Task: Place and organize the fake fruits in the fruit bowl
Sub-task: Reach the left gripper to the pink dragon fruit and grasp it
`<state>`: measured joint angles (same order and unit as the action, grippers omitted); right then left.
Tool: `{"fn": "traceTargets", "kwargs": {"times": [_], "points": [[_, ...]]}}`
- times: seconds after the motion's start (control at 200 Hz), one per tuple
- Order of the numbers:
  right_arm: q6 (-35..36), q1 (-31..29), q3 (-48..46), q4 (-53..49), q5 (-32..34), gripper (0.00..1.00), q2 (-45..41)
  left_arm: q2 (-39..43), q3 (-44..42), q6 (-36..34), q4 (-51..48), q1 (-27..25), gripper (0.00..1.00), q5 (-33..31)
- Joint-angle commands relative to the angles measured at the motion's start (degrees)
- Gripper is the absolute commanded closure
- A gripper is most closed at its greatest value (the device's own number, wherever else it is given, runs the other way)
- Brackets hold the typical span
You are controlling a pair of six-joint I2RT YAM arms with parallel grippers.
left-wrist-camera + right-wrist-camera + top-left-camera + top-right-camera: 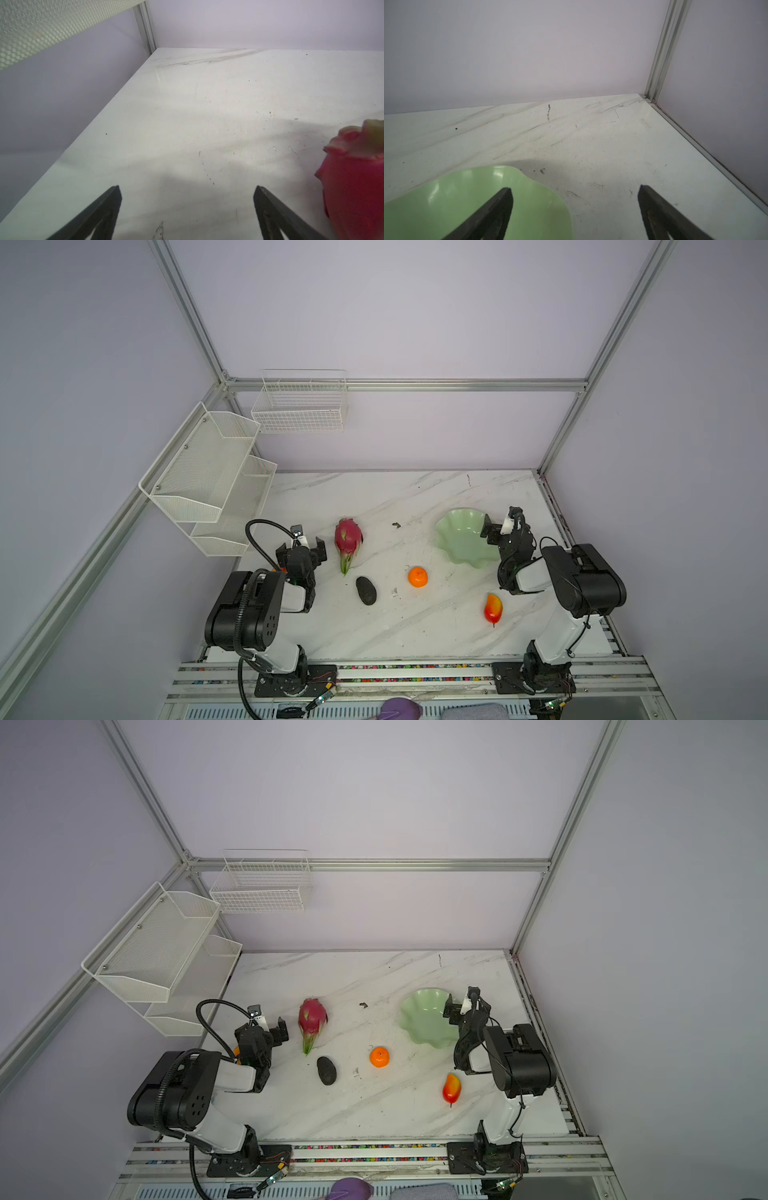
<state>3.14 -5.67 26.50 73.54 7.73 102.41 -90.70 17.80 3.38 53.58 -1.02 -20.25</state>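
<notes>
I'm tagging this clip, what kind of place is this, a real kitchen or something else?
Most likely a robot test cell, not a kitchen: left arm and right arm bolted to a front rail, an aluminium frame with plain panels around a marble-look tabletop, fake fruits beside a bowl.

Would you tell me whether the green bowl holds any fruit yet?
Empty: the bowl shows only bare green inside in both top views.
</notes>
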Motion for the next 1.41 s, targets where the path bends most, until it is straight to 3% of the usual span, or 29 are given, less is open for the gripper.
{"fn": "traceTargets", "kwargs": {"times": [0.0,0.64,0.725,0.83,0.89,0.95,1.055,1.135,1.245,1.29,1.4], "points": [[0.39,0.14,0.42,2.31,0.10,0.03,-0.28,0.52,2.76,0.00,3.39,0.26,0.00,-0.93],[0.35,0.15,0.57,2.04,-0.05,0.03,-0.27,0.50,2.67,-0.39,3.68,0.27,0.00,-0.33],[-0.38,0.14,0.24,2.45,2.44,0.03,-0.82,0.56,2.41,-0.50,4.22,0.30,0.00,-0.31],[-1.48,0.05,-2.10,2.13,6.71,0.03,-6.39,3.50,2.39,0.68,0.88,0.28,0.00,-1.35],[-2.97,-0.31,-1.65,-4.34,9.79,0.03,-11.95,4.91,1.72,-0.76,0.60,-0.66,0.00,-0.78],[-4.56,-0.88,-0.08,-13.08,11.29,0.03,-18.00,6.55,0.33,-4.86,5.01,-4.19,0.00,-7.33],[-6.10,-3.28,0.90,-18.57,11.85,0.03,-26.89,17.20,4.36,-5.30,-8.76,-6.00,0.00,-10.87],[-7.61,-6.46,5.46,-27.85,5.68,0.03,-30.83,25.48,12.00,-1.26,-29.48,-6.23,0.00,-8.48],[-7.49,-15.39,11.97,-41.17,-1.99,0.03,-31.87,27.58,23.84,6.96,-52.98,-6.52,0.00,1.14],[-8.26,-18.84,13.78,-46.07,-6.63,0.03,-31.77,26.48,27.32,8.55,-60.40,-6.61,0.00,7.88],[-11.48,-25.95,14.09,-51.96,-13.15,0.03,-32.01,23.48,31.33,11.57,-67.92,-8.27,0.00,23.45]]}}
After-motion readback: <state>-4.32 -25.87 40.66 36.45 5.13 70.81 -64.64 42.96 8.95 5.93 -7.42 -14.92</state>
